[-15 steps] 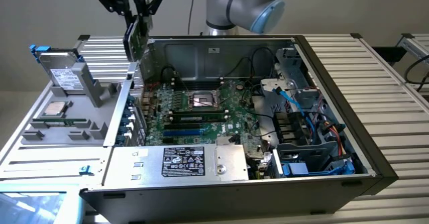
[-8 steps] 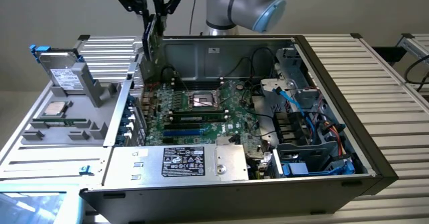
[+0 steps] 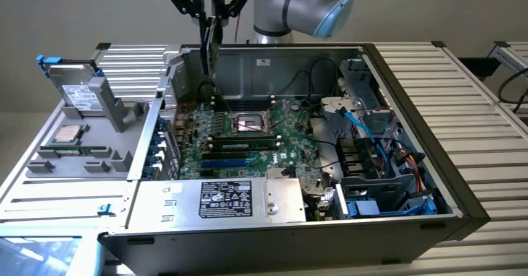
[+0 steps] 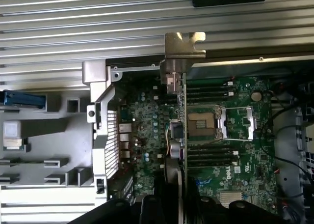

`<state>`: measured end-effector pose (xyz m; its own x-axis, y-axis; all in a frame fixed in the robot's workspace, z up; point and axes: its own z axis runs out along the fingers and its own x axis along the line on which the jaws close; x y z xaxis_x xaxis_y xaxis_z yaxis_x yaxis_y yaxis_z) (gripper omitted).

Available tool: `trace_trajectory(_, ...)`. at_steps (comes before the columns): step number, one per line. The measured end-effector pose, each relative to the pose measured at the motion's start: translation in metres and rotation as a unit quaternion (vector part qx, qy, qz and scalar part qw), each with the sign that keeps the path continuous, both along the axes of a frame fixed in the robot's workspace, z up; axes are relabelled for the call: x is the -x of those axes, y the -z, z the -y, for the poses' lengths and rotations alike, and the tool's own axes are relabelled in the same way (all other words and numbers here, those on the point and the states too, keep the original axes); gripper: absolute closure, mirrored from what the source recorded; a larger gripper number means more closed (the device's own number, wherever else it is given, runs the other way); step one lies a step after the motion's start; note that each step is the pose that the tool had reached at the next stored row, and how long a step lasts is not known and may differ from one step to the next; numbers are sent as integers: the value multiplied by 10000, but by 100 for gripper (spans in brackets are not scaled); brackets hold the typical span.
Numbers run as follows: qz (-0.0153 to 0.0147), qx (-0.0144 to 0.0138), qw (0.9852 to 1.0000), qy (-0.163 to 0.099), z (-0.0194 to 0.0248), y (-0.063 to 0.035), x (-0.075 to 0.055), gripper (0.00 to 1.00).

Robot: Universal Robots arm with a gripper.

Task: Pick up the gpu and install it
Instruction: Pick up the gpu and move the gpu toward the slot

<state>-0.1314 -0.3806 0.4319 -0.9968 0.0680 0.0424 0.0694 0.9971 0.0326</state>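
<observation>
- Closed narrowly on the upper end of the gpu (image 3: 212,41), at the gripper (image 3: 208,7).
- Hung straight down from the jaws, thin edge to the exterior view.
- Poised above the motherboard (image 3: 247,133), apparently clear of it, beside the CPU socket (image 4: 203,123).

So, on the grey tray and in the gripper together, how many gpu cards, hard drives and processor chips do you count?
gpu, held in the gripper: 1
hard drive, upright on the grey tray: 1
processor chip, flat on the tray: 1
Total: 3
</observation>
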Motion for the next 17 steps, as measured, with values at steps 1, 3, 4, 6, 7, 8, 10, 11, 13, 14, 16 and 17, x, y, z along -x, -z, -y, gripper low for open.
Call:
trace_trajectory(1,0,0,10000,-1,8,0,-45,72)
trace_trajectory(3,-1,1,10000,0,34,-1,-121,72)
trace_trajectory(4,-1,0,10000,0,50,0,-153,72)
trace_trajectory(6,0,-1,10000,0,82,0,-209,72)
trace_trajectory(7,0,-1,10000,0,96,0,-235,72)
trace_trajectory(8,0,-1,10000,-1,106,0,-261,72)
trace_trajectory(10,0,-1,10000,0,116,0,-317,72)
trace_trajectory(11,0,-2,10000,0,118,1,-344,72)
trace_trajectory(13,0,-1,10000,-1,121,0,-399,72)
trace_trajectory(14,0,-1,10000,0,122,0,-431,72)
trace_trajectory(16,0,-1,10000,0,123,1,-490,72)
trace_trajectory(17,0,-1,10000,0,124,1,-517,72)
